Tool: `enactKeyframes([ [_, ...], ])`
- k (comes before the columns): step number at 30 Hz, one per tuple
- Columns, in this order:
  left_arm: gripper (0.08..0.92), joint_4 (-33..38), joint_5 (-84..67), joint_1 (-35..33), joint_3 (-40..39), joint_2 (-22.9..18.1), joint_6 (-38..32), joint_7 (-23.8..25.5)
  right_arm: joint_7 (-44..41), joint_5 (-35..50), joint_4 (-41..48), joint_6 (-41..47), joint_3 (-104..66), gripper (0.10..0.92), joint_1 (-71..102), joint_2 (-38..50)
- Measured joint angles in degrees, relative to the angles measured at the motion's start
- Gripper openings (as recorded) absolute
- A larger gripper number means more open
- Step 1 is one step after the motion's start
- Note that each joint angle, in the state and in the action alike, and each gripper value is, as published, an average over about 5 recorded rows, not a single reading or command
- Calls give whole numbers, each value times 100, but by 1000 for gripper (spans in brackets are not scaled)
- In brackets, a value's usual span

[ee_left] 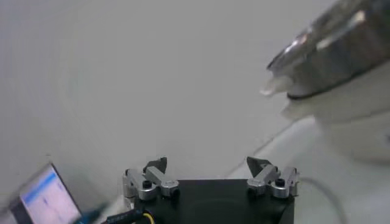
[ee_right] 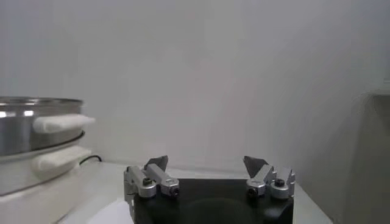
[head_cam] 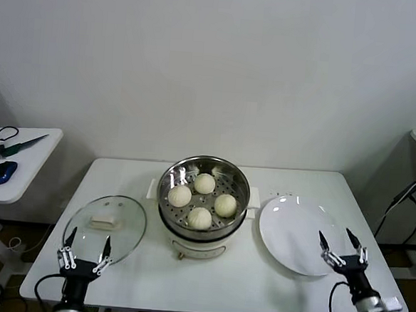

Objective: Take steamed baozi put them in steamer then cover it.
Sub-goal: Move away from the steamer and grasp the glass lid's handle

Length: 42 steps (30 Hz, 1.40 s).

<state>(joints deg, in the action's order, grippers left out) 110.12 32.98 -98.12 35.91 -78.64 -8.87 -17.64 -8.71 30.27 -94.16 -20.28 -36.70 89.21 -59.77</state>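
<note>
Nearest the robot, the left gripper point(head_cam: 87, 244) hovers at the counter's point(head_cam: 206, 284) front edge with its fingers spread wide and empty, just in front of the cover point(head_cam: 105, 227), which lies flat on the counter left of the steamer point(head_cam: 203, 206). The right gripper point(head_cam: 343, 246), fingers equally wide and empty, hangs over the near rim of the white plate point(head_cam: 292, 230) right of the steamer. All four steamed baozi point(head_cam: 200, 217) sit in the steamer's uncovered basket.

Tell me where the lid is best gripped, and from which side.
Probably the cream handle at the centre of the lid, taken from the near side. The lid lies flat on the table, so its rim offers little purchase. The open left gripper is nearest.
</note>
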Motion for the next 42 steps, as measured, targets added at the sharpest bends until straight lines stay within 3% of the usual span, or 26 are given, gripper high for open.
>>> enactKeyframes([
  [8,823,-696,1640,439,70,372,216,-464,45,-337,-54,-272,-49,823,350,-605],
  [16,823,-1684,2837,1063,52,474,317,-736,64,-526,-156,-423,-67,823,593,-1016],
  [28,823,-2822,3819,1921,-16,554,460,-873,84,-619,-271,-603,-126,823,861,-1351],
  [42,819,-3378,4205,2489,-117,674,554,-808,93,-639,-296,-732,-129,823,960,-1520],
])
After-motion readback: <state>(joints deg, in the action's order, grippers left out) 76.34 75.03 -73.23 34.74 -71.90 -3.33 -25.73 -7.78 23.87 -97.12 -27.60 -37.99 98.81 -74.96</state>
